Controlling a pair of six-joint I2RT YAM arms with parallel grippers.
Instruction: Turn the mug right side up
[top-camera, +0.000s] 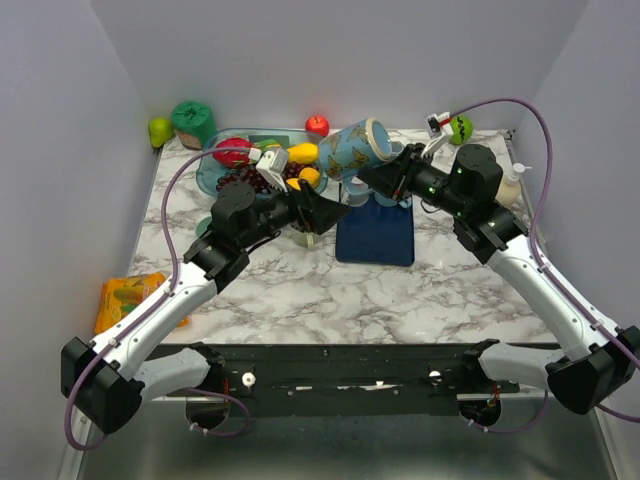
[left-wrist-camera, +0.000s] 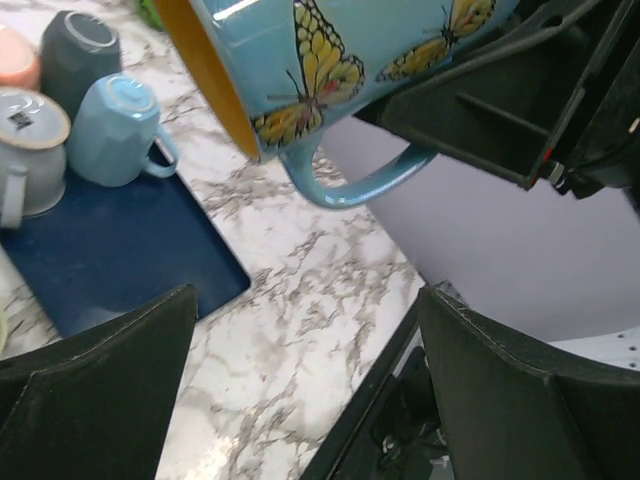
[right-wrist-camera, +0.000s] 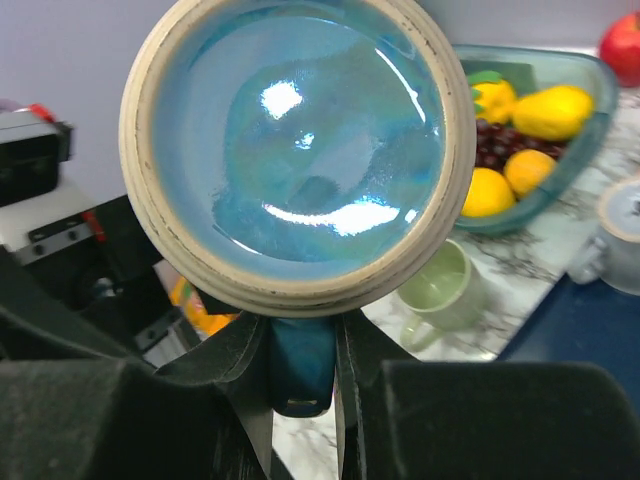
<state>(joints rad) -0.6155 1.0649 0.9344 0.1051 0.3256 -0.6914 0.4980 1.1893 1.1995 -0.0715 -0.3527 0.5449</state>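
The right gripper (right-wrist-camera: 301, 385) is clamping narrowly on the handle (left-wrist-camera: 350, 185) of the butterfly mug (top-camera: 352, 150) and is holding it in the air, off the table (top-camera: 300, 290). The mug is lying roughly on its side: its cream-ringed base is facing the right wrist camera, and its yellow-lined mouth is pointing toward the table's left side. It is hanging over the far edge of the navy tray (top-camera: 375, 240), which is lying just right of the middle of the table, nearer the far edge than the near one.

The left gripper (left-wrist-camera: 307, 310) is standing wide, with nothing between its fingers (left-wrist-camera: 120, 370). It is hovering beside the tray's left edge, just below and left of the raised mug and not touching it.

On the tray, a light blue mug (left-wrist-camera: 115, 125), a dark mug (left-wrist-camera: 80, 45) and a pale grey mug (left-wrist-camera: 25, 140) are sitting base up, close together. A pale green mug (right-wrist-camera: 440, 290) is resting on the marble off the tray's left edge, its mouth showing.

A teal glass fruit bowl (right-wrist-camera: 588, 78) is occupying the far-left part of the table, carrying lemons and dark grapes. A red apple (top-camera: 317, 125) is sitting at the far edge behind the bowl. An orange packet (top-camera: 130, 300) is lying at the left edge, toward the near corner.
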